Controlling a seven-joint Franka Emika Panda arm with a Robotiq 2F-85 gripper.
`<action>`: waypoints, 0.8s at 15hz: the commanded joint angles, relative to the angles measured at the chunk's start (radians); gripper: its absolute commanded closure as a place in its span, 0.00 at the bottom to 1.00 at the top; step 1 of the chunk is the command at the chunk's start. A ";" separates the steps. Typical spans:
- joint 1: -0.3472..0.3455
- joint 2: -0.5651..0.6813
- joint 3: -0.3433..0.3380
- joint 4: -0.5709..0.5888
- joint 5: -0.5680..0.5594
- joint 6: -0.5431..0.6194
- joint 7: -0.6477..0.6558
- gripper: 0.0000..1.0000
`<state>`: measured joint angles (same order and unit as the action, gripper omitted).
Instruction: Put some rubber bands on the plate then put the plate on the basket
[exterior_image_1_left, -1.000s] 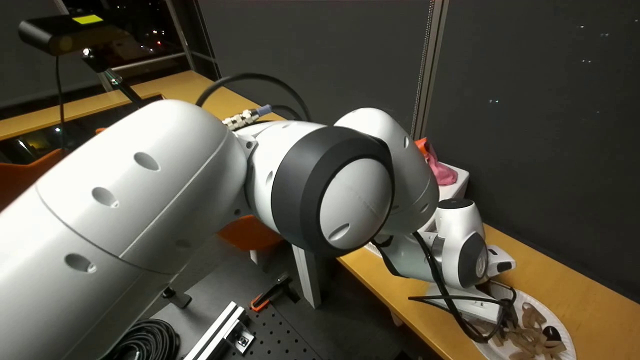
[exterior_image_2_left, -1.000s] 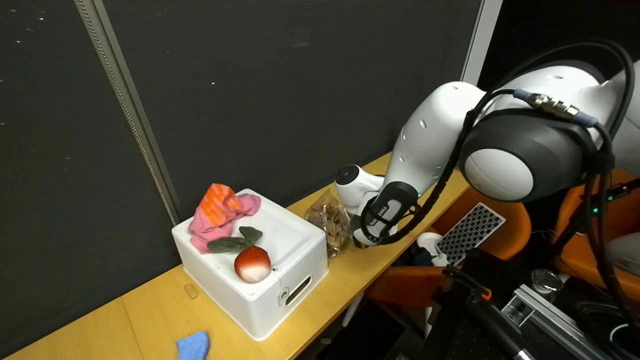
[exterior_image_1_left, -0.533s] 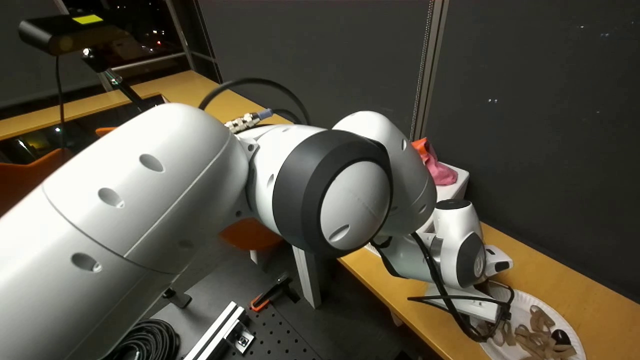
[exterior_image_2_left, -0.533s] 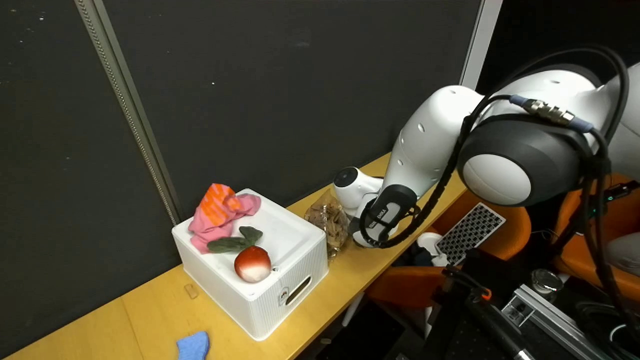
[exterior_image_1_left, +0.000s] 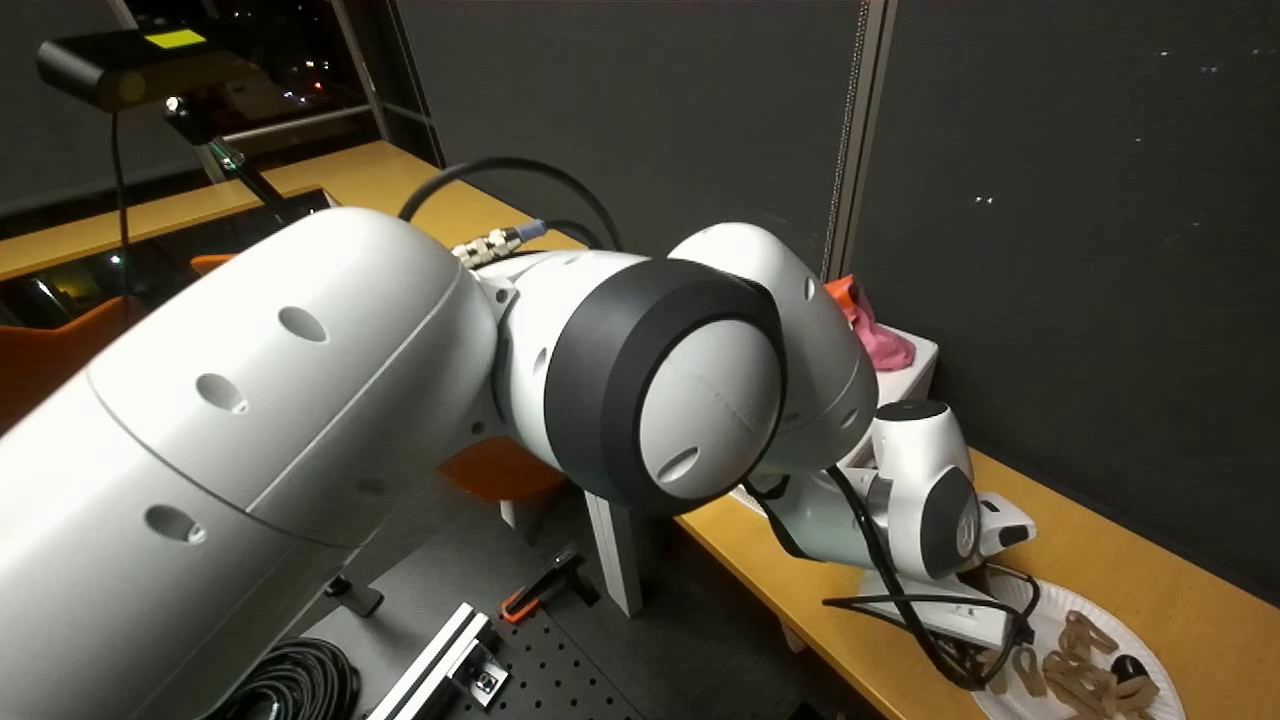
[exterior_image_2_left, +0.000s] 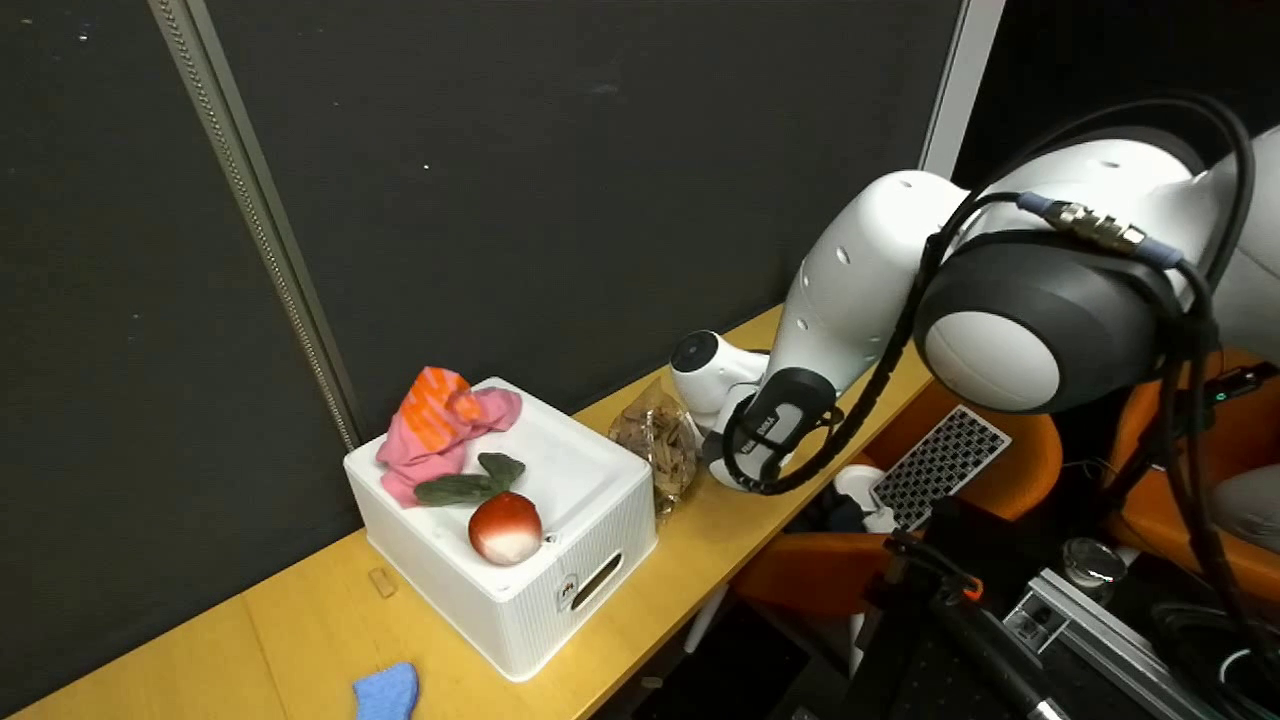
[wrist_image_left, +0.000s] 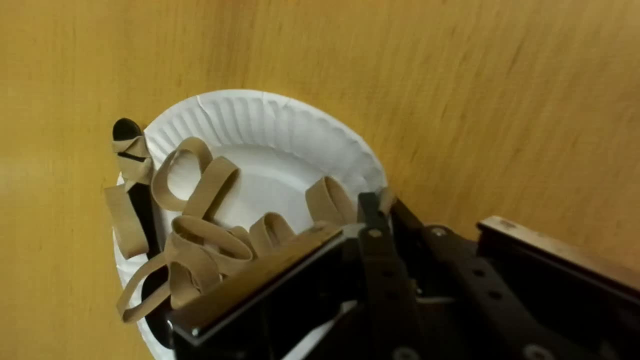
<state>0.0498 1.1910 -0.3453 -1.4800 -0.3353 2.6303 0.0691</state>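
Observation:
Several tan rubber bands (wrist_image_left: 212, 187) lie looped on the white paper plate (wrist_image_left: 250, 115), mostly towards its left side in the wrist view. My gripper (wrist_image_left: 384, 202) is at the plate's right rim, its fingers drawn together with the rim between them. A small blurred tan piece shows between the fingertips; I cannot tell whether it is a rubber band. In an exterior view the plate (exterior_image_1_left: 1145, 650) shows at the bottom right, partly covered by the hand and cable. The white basket (exterior_image_2_left: 540, 630) stands on the desk.
On the basket lie a pink-orange cloth (exterior_image_2_left: 435, 430), a green item (exterior_image_2_left: 470, 485) and a red-white ball (exterior_image_2_left: 505, 530). A clear bag (exterior_image_2_left: 655, 440) stands between basket and hand. A black object (wrist_image_left: 155, 300) lies among the bands. A cable (exterior_image_1_left: 925, 650) loops beside the plate.
In an exterior view the plate with its bands has shifted to the right. The upper arm has dipped slightly, and the hand has moved only a little.

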 joint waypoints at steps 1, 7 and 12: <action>0.026 -0.002 -0.037 0.002 -0.034 -0.018 0.009 0.98; 0.051 -0.007 -0.076 -0.003 -0.070 -0.064 0.016 0.98; 0.073 0.002 -0.104 0.009 -0.119 -0.141 0.024 0.98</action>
<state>0.0927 1.1908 -0.4192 -1.4784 -0.4087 2.5446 0.0712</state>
